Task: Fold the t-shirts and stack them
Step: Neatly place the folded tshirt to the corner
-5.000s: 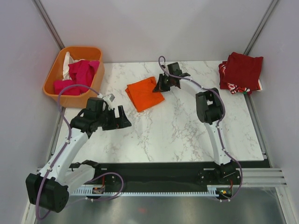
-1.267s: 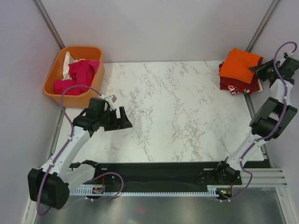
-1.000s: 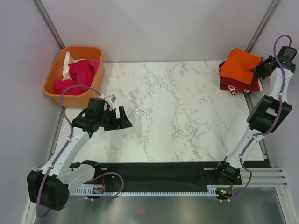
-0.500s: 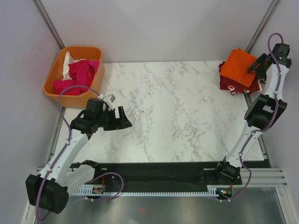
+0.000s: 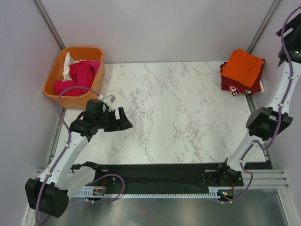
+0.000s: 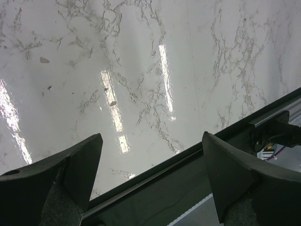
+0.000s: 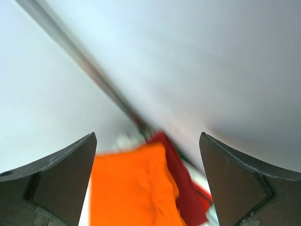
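- The folded orange t-shirt (image 5: 242, 64) lies on top of the stack at the far right corner of the marble table (image 5: 178, 122).
- Under it sit the dark red shirts (image 5: 229, 80), their edges showing on the left and near sides, with a bit of red-and-white patterned cloth (image 5: 237, 91) at the stack's near edge.
- The right gripper (image 7: 146, 135) is up in the air over that corner. Its jaws are spread wide with nothing between them, and the orange t-shirt appears blurred below it in the wrist view.
- The left gripper (image 5: 123, 120) hangs above the left part of the table. Its jaws are also spread wide and it is carrying nothing, with only marble beneath it.
- An orange basket (image 5: 51, 77) stands on the table's far left corner and holds a crumpled magenta shirt (image 5: 83, 71) and a white one (image 5: 67, 63).
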Available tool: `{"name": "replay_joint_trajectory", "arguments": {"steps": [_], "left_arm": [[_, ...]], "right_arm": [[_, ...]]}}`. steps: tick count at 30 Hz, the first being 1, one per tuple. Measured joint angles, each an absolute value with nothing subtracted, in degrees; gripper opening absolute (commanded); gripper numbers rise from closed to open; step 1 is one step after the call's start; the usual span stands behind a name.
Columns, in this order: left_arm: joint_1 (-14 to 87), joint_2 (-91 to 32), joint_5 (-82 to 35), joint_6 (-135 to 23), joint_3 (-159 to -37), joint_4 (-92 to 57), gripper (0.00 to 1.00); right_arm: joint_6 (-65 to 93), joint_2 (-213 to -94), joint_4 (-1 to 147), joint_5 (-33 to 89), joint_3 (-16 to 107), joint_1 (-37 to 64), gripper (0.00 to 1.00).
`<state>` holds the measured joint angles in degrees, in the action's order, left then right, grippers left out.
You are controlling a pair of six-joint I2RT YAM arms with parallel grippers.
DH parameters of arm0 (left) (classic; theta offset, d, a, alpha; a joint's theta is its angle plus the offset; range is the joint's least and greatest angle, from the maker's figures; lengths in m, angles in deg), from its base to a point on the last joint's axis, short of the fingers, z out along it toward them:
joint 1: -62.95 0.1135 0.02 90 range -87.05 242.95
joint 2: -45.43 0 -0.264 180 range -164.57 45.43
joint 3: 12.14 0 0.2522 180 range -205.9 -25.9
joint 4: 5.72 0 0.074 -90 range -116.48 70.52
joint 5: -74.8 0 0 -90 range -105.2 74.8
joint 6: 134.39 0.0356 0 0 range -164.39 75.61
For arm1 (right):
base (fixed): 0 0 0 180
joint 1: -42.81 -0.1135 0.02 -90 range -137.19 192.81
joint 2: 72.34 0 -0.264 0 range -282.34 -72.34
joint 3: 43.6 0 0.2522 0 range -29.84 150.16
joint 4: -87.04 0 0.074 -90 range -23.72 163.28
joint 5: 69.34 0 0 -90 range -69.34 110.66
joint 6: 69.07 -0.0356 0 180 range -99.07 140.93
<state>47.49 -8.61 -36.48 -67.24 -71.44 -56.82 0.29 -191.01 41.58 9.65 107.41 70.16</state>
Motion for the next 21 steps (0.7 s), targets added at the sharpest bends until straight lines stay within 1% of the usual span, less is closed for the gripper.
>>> {"name": "replay_joint_trajectory", "arguments": {"steps": [3,6,10,13,16,19,21], "left_arm": [[47.49,-8.41,-36.46,-67.24,-71.44,-56.82,0.95],[47.49,-8.04,-36.39,-67.24,-71.44,-56.80,0.95],[47.49,-7.06,-36.35,-67.22,-71.44,-56.80,0.97],[47.49,-5.40,-36.26,-67.22,-71.44,-56.82,1.00],[47.49,-2.73,-36.00,-67.22,-71.44,-56.78,1.00],[47.49,-0.20,-34.69,-67.22,-71.44,-56.80,1.00],[47.49,1.68,-33.40,-67.22,-71.44,-56.76,1.00]], "right_arm": [[-0.79,-182.97,48.18,8.25,106.10,71.26,0.98],[-2.14,-172.63,54.76,7.58,100.94,71.36,0.98],[-3.80,-156.30,61.45,6.35,86.61,65.84,0.98],[-5.20,-144.30,63.13,3.97,70.91,60.48,0.98],[-6.14,-136.83,59.44,-1.19,58.78,57.97,0.98],[-5.94,-134.18,53.60,-3.75,49.51,56.68,0.98],[-5.18,-134.16,50.91,-3.16,43.70,55.96,0.98]]}}
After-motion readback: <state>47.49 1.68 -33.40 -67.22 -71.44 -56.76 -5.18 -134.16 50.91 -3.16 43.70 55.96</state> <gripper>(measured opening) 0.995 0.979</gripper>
